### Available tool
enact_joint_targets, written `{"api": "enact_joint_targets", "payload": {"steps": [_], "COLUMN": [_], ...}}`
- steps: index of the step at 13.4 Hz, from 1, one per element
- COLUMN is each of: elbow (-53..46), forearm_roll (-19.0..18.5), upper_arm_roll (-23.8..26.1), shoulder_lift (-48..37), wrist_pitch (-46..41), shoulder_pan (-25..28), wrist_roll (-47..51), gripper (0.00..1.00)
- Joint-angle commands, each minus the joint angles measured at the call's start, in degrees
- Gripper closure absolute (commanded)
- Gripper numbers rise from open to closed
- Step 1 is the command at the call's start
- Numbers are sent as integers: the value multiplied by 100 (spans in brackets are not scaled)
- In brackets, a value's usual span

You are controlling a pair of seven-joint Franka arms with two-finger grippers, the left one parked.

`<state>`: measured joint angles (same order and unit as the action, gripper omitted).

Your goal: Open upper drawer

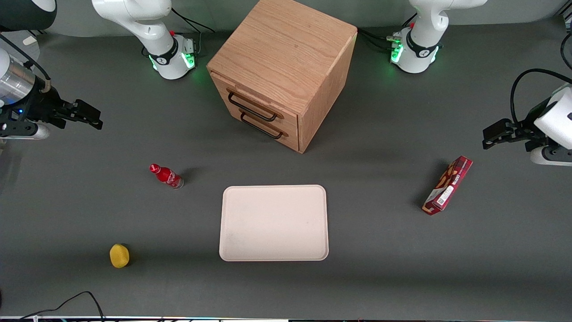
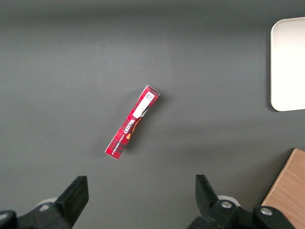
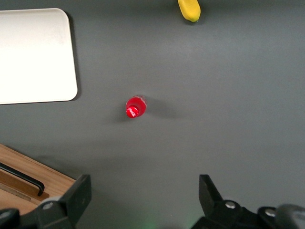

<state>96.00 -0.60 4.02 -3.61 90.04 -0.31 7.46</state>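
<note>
Right pincer (image 1: 91, 117) hovers with fingers apart at the working arm's end of the desk (image 1: 384, 188), well apart from the light oak upper drawer (image 1: 254, 103), shut in its cabinet (image 1: 286, 58). Risk: hooking the lower black bar handle (image 1: 261, 125) just beneath.

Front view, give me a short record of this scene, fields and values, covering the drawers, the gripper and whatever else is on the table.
upper drawer: shut, black bar handle untouched
bottom drawer: shut
gripper: open, holding nothing, raised toward the working arm's end of the table, apart from the cabinet
tray: empty, nearer the front camera than the cabinet
red bottle: upright, beside the tray
yellow object: nearest the front camera
red box: toward the parked arm's end
</note>
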Motion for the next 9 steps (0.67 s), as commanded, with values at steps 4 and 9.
{"api": "enact_joint_targets", "payload": {"steps": [4,9], "elbow": [-214,-406], "forearm_roll": [122,122], "upper_arm_roll": [-42,46], "shoulder_lift": [115,36], "wrist_pitch": [-118,-573], "shoulder_pan": [-5,65], "wrist_roll": [-175,-244], "gripper": [0,0]}}
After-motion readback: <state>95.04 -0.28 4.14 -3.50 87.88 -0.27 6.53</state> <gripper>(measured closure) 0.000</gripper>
